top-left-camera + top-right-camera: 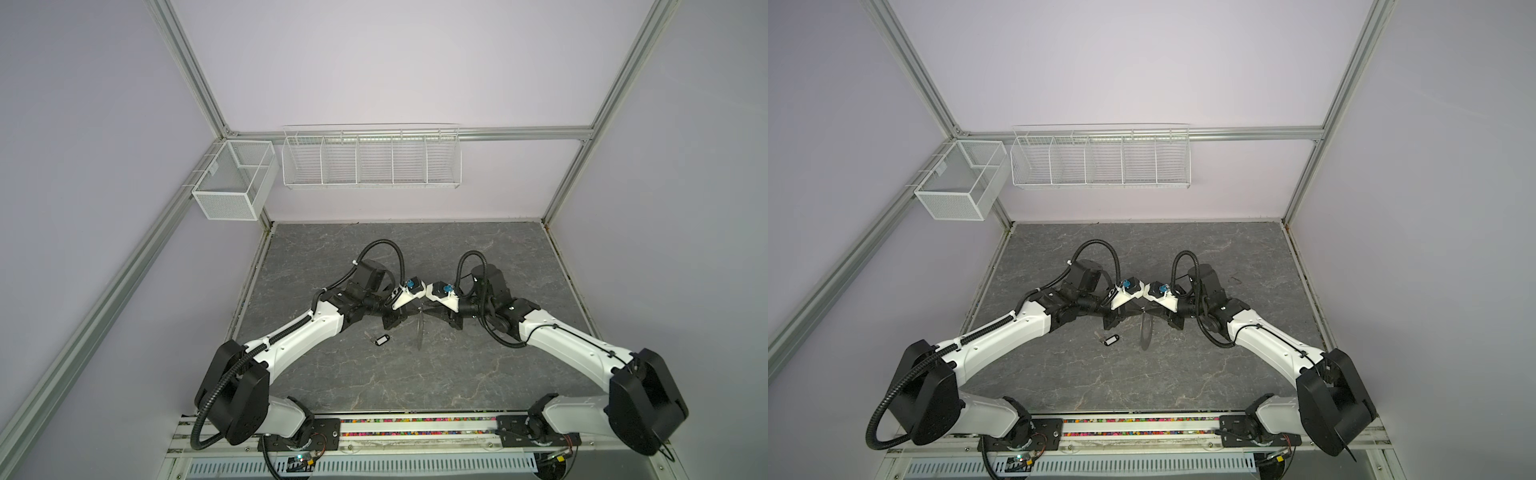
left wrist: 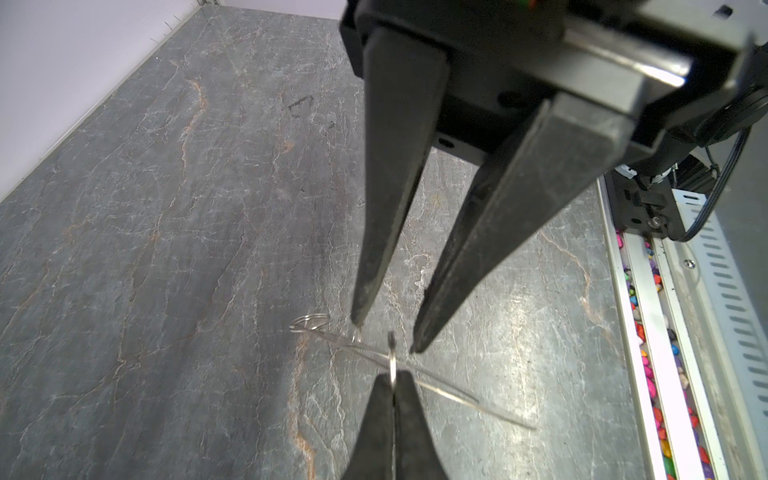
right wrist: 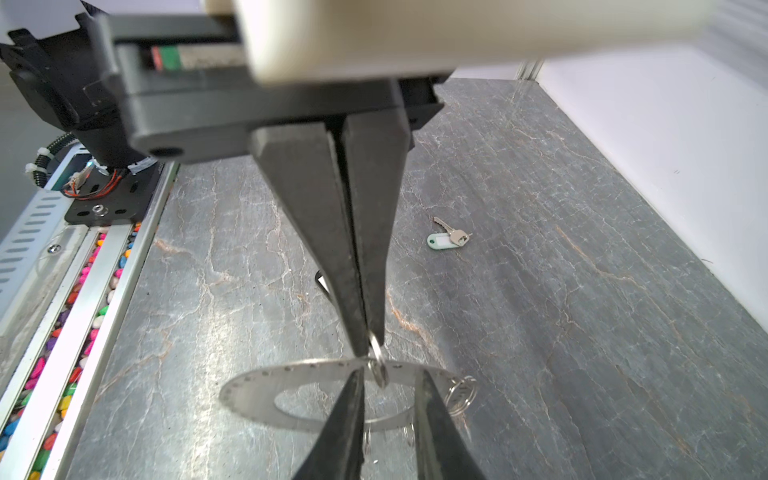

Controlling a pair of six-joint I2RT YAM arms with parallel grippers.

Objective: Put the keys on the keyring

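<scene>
Left gripper (image 3: 368, 353), seemingly on perforated keyring (image 3: 257, 395)

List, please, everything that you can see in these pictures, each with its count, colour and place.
table: one, grey marbled, under everything
keyring: one, grey metal, up in the air at the middle
split rings: several, silver, on the keyring's rim
key with black tag: one, silver, on the table, just left of the keyring in both top views
key with white tag: one, silver, on the table, seen only in the right wrist view
mesh basket: one, white, back left corner
divided rack: one, white, back wall
pebbles: many, multicoloured, front rail channel
left end effector: one, black, shut on a split ring
right end effector: one, black, open, tips at the keyring's rim
</scene>
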